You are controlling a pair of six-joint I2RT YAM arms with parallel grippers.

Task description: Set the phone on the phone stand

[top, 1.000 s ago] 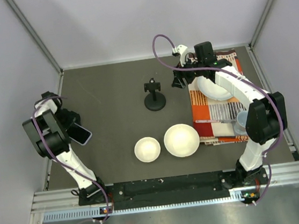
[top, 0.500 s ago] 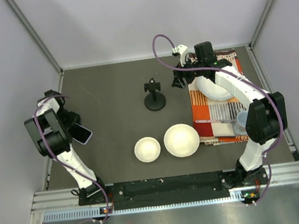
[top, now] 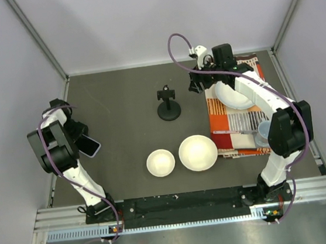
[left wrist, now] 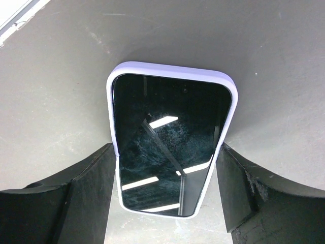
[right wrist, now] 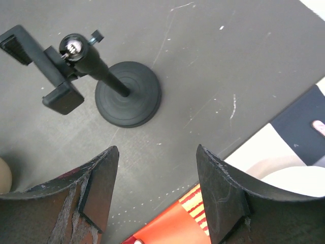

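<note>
The phone [top: 88, 145], with a glossy black screen and a lavender rim, sits at the far left of the table, between the fingers of my left gripper [top: 81, 137]. In the left wrist view the phone [left wrist: 170, 147] fills the gap of the left gripper [left wrist: 166, 152], and both black fingers press its long edges. The black phone stand [top: 168, 105] stands upright mid-table with an empty cradle. My right gripper [top: 195, 86] is open and empty, just right of the stand. The right wrist view shows the stand [right wrist: 127, 94] ahead of the right gripper [right wrist: 157, 150].
Two white bowls [top: 160, 162] [top: 197, 152] sit in front of the stand. An orange patterned cloth [top: 229, 127] at the right holds a white bowl [top: 234, 96] and a pale cup [top: 264, 131]. Enclosure walls ring the table.
The left wrist has barely moved with the phone still between its fingers. The right gripper has moved a little farther back near the stand.
</note>
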